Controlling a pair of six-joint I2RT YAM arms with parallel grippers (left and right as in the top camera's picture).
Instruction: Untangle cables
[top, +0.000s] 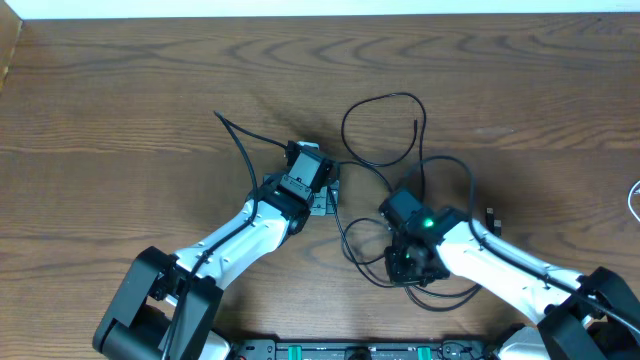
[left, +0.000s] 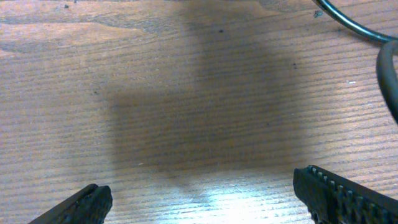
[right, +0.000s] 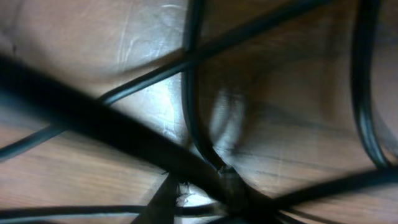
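Several thin black cables (top: 382, 128) lie looped and crossed on the wooden table, between and to the right of my arms. One black cable runs left to an end (top: 220, 117). My left gripper (top: 318, 188) is open and empty just left of the tangle. In the left wrist view its fingers (left: 208, 200) stand wide apart over bare wood, with a black cable (left: 353, 26) at the top right. My right gripper (top: 406, 262) is down in the tangle. In the right wrist view its fingers (right: 208, 193) are slightly open at a black cable among blurred crossing strands (right: 186, 93).
A white cable (top: 635, 200) shows at the table's right edge. A small dark plug (top: 492, 217) lies right of my right arm. The table's far edge meets a white wall (top: 320, 8).
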